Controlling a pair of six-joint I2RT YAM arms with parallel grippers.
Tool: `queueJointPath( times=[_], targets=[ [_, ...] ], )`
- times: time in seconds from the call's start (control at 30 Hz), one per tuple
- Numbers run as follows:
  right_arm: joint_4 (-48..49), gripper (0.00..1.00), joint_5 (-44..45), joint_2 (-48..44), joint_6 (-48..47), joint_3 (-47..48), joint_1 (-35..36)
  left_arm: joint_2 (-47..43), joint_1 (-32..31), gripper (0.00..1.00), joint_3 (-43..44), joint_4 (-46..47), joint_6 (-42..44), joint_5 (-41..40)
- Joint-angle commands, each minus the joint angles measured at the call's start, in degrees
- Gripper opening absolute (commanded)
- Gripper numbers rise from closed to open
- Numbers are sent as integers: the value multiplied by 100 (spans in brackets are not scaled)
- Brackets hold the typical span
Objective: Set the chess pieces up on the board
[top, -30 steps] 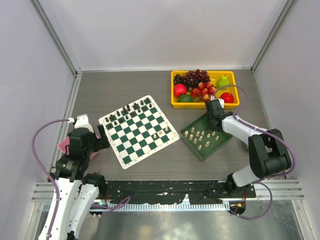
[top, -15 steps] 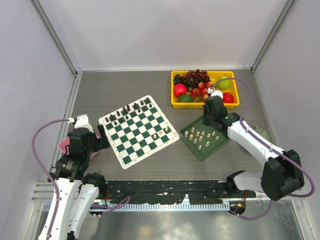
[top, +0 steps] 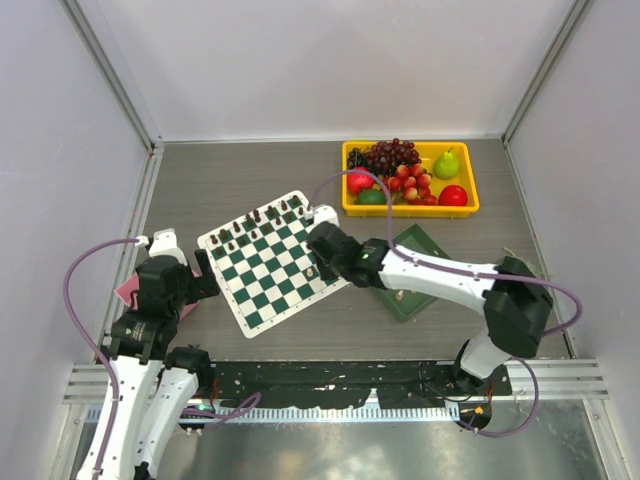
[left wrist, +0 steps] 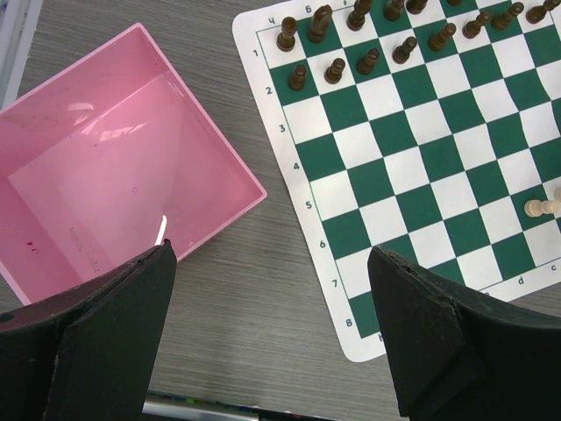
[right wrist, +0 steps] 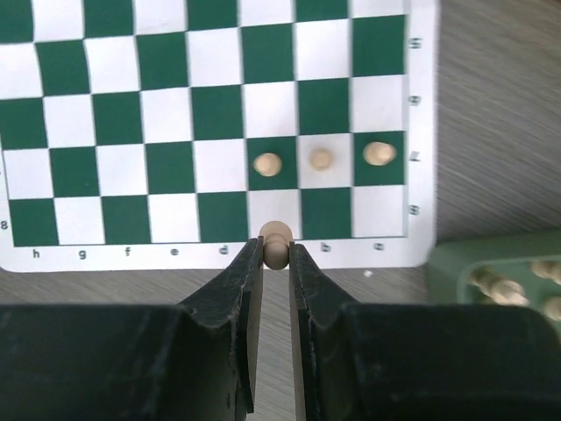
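Clenched on a small cream chess piece [right wrist: 276, 235], the right claw [right wrist: 275, 251] has come from the green tray [top: 418, 242] to the checkered board [top: 270, 265] for placing.

From above, the right arm [top: 430, 275] lies across the green tray [top: 420, 243], covering most of what's in it, and the pink box [top: 127, 290] is nearly all under the left arm [top: 160, 285]. The pieces [top: 253, 219] on the board [top: 275, 262] are too tiny to identify there. Left wrist cam crops the board top and right, clipping a cream piece [left wrist: 543, 208]. Right wrist cam: tray corner blurry and cropped, and the held piece [right wrist: 276, 239] shows only its head between the fingers [right wrist: 237, 289].
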Motion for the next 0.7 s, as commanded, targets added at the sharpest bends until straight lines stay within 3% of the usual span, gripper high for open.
queueJointPath(
  times=[0.0,0.67],
  targets=[
    [97,18,97,515,139,643,445,-48,23,99,130,222,19,58],
    [44,18,-45,1939,33,1435,701,-92,32,99,121,239,28,93]
  ],
)
